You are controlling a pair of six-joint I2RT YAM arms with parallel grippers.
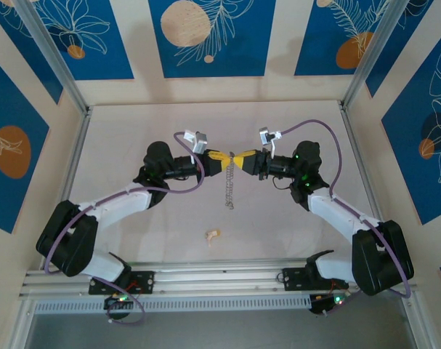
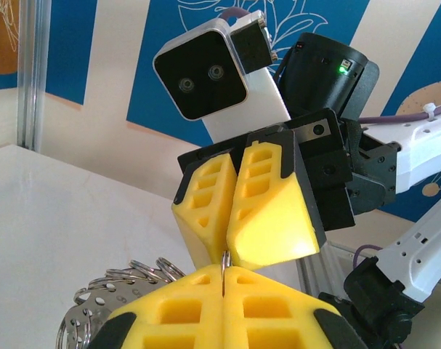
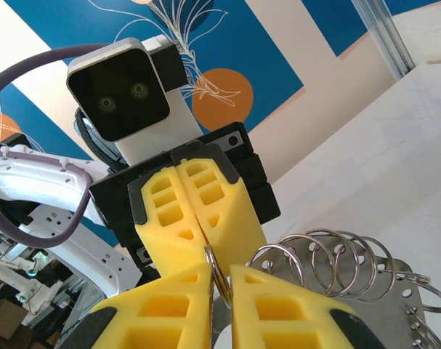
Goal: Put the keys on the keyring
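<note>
My two grippers meet tip to tip above the middle of the table. The left gripper is shut on a thin wire ring of the grey keyring, which hangs down from the fingertips like a chain. The right gripper pinches the same ring from the other side, its jaws nearly together. In the left wrist view the ring sits in the seam of my left gripper. In the right wrist view it slants across the narrow gap of my right gripper. A tiny pale-gold key lies on the table, apart from both.
Several split rings on a perforated metal strip dangle beside the fingers, also seen in the left wrist view as looped rings. Aluminium posts and blue patterned walls enclose the white table. The arm bases sit at the near rail.
</note>
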